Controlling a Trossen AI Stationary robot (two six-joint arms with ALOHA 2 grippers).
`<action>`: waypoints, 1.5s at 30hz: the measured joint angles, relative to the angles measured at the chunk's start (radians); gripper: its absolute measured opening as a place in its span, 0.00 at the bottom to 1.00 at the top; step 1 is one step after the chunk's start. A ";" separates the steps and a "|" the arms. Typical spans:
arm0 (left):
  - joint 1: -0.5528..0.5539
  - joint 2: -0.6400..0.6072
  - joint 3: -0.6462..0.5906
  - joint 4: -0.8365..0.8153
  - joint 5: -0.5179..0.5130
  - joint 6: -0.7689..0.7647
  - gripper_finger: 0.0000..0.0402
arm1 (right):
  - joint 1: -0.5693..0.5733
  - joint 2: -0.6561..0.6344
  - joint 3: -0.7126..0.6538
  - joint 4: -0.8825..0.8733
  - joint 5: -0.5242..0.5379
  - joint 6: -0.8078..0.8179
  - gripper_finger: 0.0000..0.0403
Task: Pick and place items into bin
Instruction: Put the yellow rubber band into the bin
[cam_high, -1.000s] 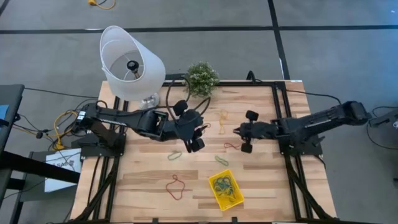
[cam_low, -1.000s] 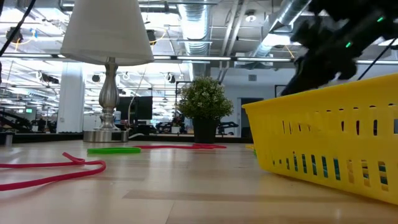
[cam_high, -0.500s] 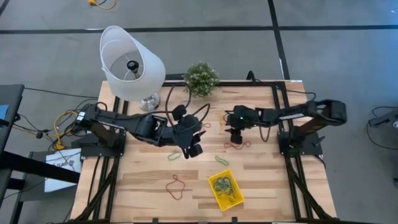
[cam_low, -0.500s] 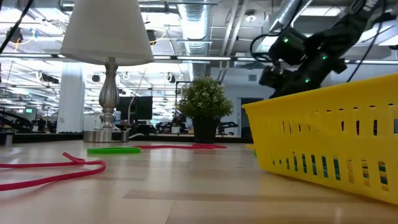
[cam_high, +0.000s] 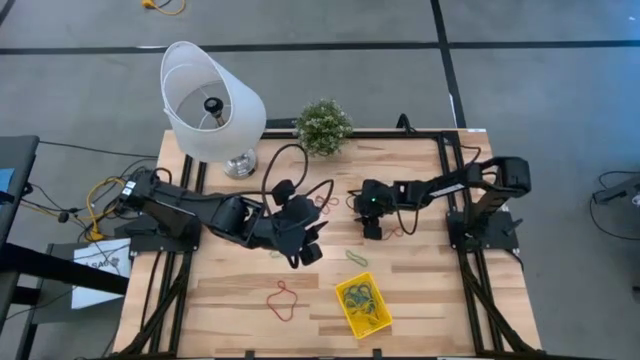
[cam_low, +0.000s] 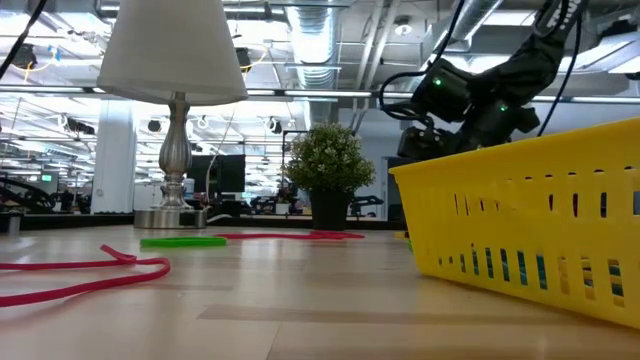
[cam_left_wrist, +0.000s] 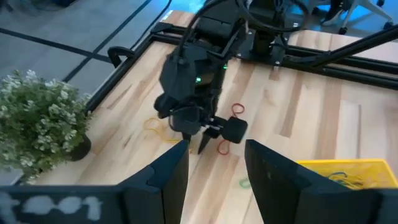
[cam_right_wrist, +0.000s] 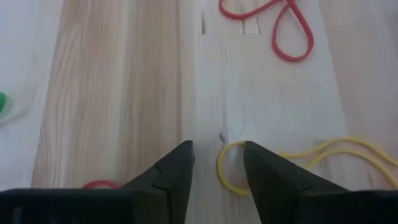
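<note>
The yellow bin (cam_high: 363, 305) lies near the table's front edge with several loops in it. Loose items lie on the wood: a red loop (cam_high: 283, 298) left of the bin, a green one (cam_high: 357, 257) above it, and a yellow loop (cam_right_wrist: 298, 158) under my right gripper. My right gripper (cam_right_wrist: 217, 171) points down at the table's middle, open, and the yellow loop's end lies just off one fingertip. My left gripper (cam_high: 303, 248) hovers open to its left, with nothing between its fingers (cam_left_wrist: 216, 168).
A white lampshade (cam_high: 210, 95) on its lamp and a small potted plant (cam_high: 323, 125) stand at the far edge. A black cable (cam_high: 285, 165) loops behind the left arm. Another red loop (cam_right_wrist: 283, 25) lies beyond the right gripper. Bare wood stretches along the front left.
My right gripper has swung from the table's right side toward the middle and tipped to point down over the yellow loop. My left gripper has drifted toward the near edge.
</note>
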 joint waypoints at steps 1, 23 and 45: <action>-0.005 0.000 0.000 -0.001 0.000 -0.005 0.37 | -0.002 0.001 0.003 0.000 -0.001 0.001 0.34; -0.056 0.000 0.000 0.000 -0.036 -0.091 0.37 | -0.036 0.003 0.003 0.007 0.027 0.155 0.01; -0.056 0.000 0.001 -0.070 -0.087 -0.217 0.37 | 0.700 -0.591 0.003 -0.104 0.109 0.532 0.00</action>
